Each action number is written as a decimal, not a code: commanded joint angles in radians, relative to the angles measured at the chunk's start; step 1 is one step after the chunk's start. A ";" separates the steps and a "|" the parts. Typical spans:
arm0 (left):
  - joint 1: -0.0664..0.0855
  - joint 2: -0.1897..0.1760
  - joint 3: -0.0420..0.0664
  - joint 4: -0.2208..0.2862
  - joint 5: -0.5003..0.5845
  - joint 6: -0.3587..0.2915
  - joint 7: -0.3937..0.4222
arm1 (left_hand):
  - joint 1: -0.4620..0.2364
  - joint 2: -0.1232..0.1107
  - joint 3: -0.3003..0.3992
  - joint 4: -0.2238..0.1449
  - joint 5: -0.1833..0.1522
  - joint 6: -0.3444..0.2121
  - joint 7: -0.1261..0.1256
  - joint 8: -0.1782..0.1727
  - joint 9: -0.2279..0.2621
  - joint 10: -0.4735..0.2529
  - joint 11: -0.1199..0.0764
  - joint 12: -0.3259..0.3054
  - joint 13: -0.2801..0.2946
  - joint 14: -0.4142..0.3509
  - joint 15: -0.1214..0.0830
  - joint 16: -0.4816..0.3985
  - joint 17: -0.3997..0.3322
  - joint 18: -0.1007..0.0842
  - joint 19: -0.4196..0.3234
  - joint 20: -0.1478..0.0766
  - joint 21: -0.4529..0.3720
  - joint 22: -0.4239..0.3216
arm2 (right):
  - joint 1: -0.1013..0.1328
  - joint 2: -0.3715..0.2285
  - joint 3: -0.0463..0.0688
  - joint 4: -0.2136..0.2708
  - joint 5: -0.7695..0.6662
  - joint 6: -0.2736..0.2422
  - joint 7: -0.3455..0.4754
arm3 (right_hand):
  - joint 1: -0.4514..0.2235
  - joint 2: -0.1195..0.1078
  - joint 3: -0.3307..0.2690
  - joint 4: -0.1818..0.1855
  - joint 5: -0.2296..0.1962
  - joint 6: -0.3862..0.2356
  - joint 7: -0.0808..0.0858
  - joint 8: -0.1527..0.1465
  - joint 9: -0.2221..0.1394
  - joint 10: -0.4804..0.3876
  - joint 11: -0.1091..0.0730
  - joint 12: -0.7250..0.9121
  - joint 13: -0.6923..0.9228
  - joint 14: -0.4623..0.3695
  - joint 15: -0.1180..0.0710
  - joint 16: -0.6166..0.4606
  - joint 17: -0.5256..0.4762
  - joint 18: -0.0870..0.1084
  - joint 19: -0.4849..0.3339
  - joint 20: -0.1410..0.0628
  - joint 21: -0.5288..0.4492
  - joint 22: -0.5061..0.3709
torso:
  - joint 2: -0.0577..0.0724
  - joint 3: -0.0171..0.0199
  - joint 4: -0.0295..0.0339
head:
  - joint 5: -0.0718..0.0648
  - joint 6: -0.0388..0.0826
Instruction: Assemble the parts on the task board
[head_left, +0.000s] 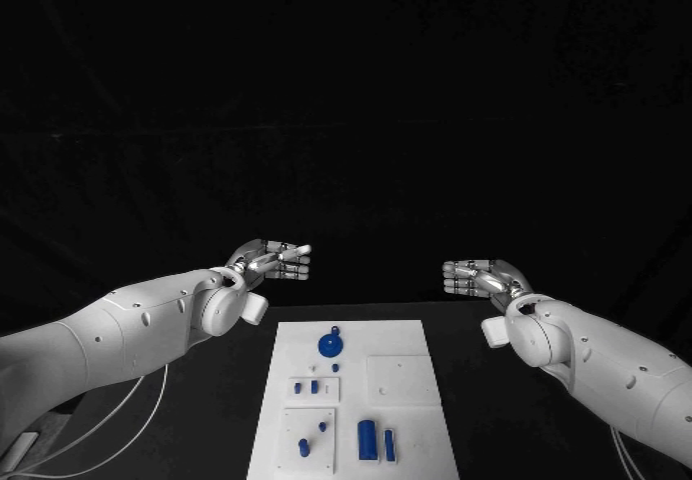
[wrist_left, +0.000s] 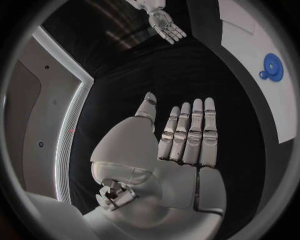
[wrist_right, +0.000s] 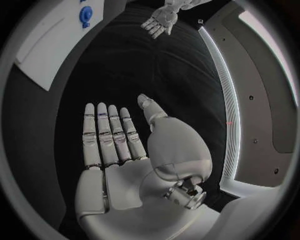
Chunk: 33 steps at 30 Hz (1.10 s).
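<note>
The white task board (head_left: 401, 345) lies in the middle of the table, near the front. On it are a round blue disc part (head_left: 330, 346), small blue pieces (head_left: 306, 386) and two upright blue bars (head_left: 375, 440). My left hand (head_left: 271, 262) hovers beyond the board's far left corner, fingers straight and holding nothing (wrist_left: 181, 137). My right hand (head_left: 480, 277) floats past the far right corner, likewise flat and empty (wrist_right: 119, 135). The disc part (wrist_left: 272, 66) and board (wrist_left: 250, 30) show in the left wrist view, and the disc (wrist_right: 87, 16) again in the right wrist view.
The black table (head_left: 476, 400) surrounds the board. A recessed square plate (head_left: 398, 380) sits on the board's right half and another panel (head_left: 309, 430) at its lower left. White cables (head_left: 101, 425) trail beside my left arm.
</note>
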 joint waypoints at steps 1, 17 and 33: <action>0.000 0.002 0.000 -0.003 0.004 -0.001 0.002 | -0.375 -0.067 0.104 0.020 -0.059 -0.964 -0.122 -0.067 -0.066 -0.317 -0.120 -0.063 -0.061 -0.325 -0.118 -0.065 -0.079 -0.072 -0.307 -0.140 -0.089 -0.081 | 0.001 0.001 0.001 -0.002 0.005 0.003 0.007 | -0.347 -0.055 -0.098 0.221 -0.344 -0.950 -0.121 -0.063 -0.060 -0.301 -0.129 -0.061 -0.058 -0.303 -0.132 -0.067 -0.062 -0.185 -0.884 -0.237 -0.071 -0.082 | -0.001 0.0004 0.0007 | 0.000 0.001; -0.095 -0.058 0.059 0.268 0.045 -0.303 0.086 | -1.251 -0.067 0.104 0.020 -0.059 -0.964 -0.122 -0.067 -0.066 -1.057 -0.120 -0.063 -0.061 -1.070 -0.118 -0.065 -0.079 -0.072 -1.015 -0.140 -0.089 -0.081 | 0.037 -0.103 -0.173 0.301 0.252 -0.265 0.163 | -1.159 -0.055 -0.098 0.221 -0.344 -0.950 -0.121 -0.063 -0.060 -1.004 -0.129 -0.061 -0.058 -1.009 -0.132 -0.067 -0.062 -0.185 -0.884 -0.237 -0.071 -0.082 | -0.092 -0.0241 0.0712 | -0.071 -0.050; -0.217 -0.136 0.134 0.616 0.097 -0.691 0.193 | -1.251 -0.067 0.104 0.020 -0.059 -0.964 -0.122 -0.067 -0.066 -1.057 -0.120 -0.063 -0.061 -1.070 -0.118 -0.065 -0.079 -0.072 -1.015 -0.140 -0.089 -0.081 | 0.080 -0.225 -0.377 0.656 0.542 -0.579 0.346 | -1.159 -0.055 -0.098 0.221 -0.344 -0.950 -0.121 -0.063 -0.060 -1.004 -0.129 -0.061 -0.058 -1.009 -0.132 -0.067 -0.062 -0.185 -0.884 -0.237 -0.071 -0.082 | -0.094 -0.0245 0.0725 | -0.072 -0.051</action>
